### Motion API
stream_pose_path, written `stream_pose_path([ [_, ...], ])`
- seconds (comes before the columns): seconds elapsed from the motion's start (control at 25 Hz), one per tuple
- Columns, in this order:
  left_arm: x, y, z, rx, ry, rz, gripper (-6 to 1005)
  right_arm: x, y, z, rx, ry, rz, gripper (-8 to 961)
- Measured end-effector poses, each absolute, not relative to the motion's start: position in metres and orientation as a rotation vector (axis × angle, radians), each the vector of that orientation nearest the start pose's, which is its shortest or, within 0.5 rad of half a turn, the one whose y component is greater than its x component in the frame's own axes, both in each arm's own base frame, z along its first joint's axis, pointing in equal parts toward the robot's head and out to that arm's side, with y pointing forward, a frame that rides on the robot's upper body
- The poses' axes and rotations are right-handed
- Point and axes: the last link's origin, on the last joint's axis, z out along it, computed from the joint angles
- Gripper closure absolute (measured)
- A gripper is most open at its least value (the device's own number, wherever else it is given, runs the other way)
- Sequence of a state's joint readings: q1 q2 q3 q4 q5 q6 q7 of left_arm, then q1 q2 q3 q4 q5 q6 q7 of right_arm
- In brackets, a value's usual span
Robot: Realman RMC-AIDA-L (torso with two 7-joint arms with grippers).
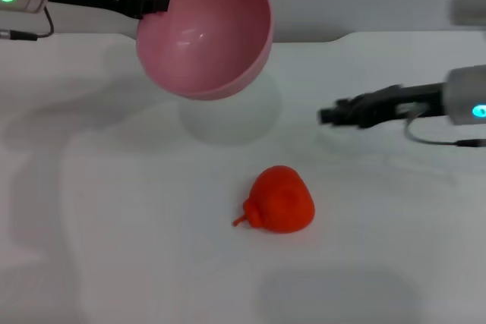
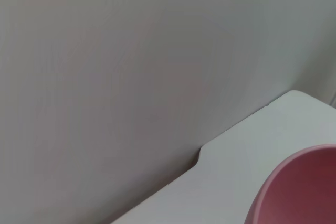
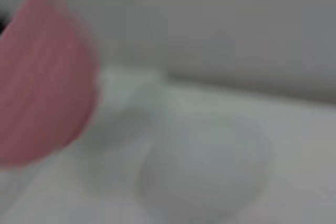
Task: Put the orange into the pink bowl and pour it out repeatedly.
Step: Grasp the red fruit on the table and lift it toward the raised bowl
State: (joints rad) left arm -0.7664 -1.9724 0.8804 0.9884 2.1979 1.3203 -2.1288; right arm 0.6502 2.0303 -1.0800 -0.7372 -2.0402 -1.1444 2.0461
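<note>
While the left gripper [image 1: 162,1] pinches the tilted, empty pink bowl's [image 1: 209,32] rim aloft, the orange [image 1: 281,199] lies on the surface [image 1: 114,225] nearer the right gripper [image 1: 325,115], whose fingers' state I cannot tell.

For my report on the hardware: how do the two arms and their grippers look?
Both arms end in silver-grey cylindrical wrists, each with a small glowing ring light and a thin dark cable. The left gripper and the right gripper are black, narrow and boxy.

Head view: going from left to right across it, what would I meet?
Left tool → pink bowl, held tilted above the table → orange lying on the table → right tool.
</note>
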Motion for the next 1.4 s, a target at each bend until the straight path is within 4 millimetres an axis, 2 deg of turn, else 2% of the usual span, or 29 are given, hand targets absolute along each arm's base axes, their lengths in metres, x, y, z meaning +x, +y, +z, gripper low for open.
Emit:
stream_pose_path([
  [0.24, -0.180, 0.434, 0.072, -2.509, -0.843, -0.319, 955, 0.188, 0.389, -0.049, -2.781, 0.877, 0.122, 504],
  [0.32, -0.188, 0.429, 0.069, -2.503, -0.884, -0.319, 955, 0.179, 0.387, -0.055, -2.819, 0.841, 0.097, 512],
  [0.48, -0.192, 0.427, 0.066, -2.504, -0.904, -0.320, 955, 0.169, 0.382, -0.064, -2.875, 0.775, 0.049, 528],
  [0.72, -0.193, 0.426, 0.064, -2.501, -0.915, -0.328, 955, 0.167, 0.377, -0.072, -2.907, 0.771, -0.001, 552],
  [0.96, -0.193, 0.427, 0.065, -2.489, -0.915, -0.335, 955, 0.176, 0.373, -0.076, -2.898, 0.849, -0.039, 576],
  [1.16, -0.193, 0.427, 0.066, -2.487, -0.913, -0.335, 955, 0.180, 0.374, -0.075, -2.875, 0.894, -0.079, 596],
  [1.4, -0.193, 0.429, 0.067, -2.476, -0.905, -0.331, 955, 0.182, 0.380, -0.073, -2.805, 0.939, -0.216, 620],
])
